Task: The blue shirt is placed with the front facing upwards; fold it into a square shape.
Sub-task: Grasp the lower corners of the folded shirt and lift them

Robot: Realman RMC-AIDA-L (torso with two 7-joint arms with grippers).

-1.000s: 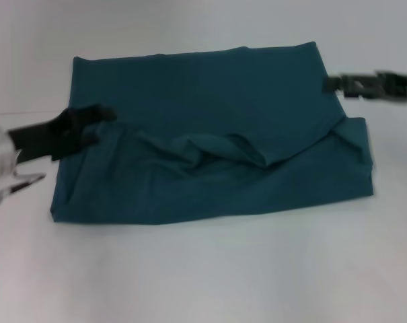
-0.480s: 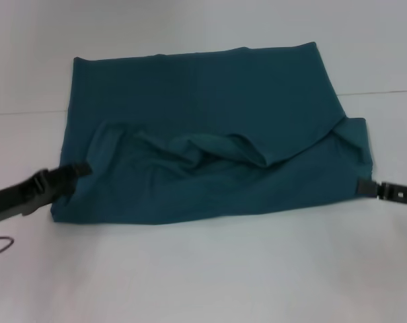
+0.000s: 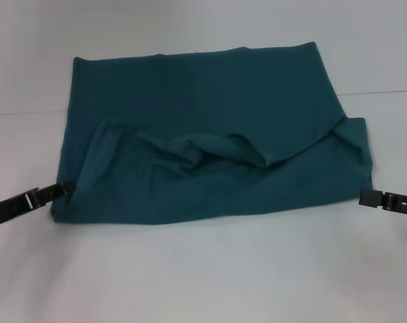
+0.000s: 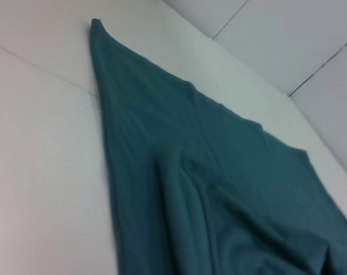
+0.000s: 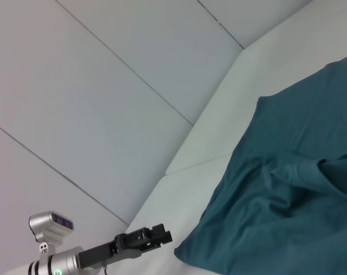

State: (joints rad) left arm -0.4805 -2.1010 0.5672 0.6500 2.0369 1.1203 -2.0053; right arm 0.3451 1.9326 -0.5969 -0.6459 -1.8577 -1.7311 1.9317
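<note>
Left pincer (image 5: pixel 156 235) beside blue shirt (image 5: pixel 288 217)

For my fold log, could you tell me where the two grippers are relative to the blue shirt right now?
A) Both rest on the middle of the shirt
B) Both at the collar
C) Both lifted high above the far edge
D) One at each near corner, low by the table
D: the left gripper sits at the blue shirt's near left corner, the right gripper just off its near right corner.
</note>
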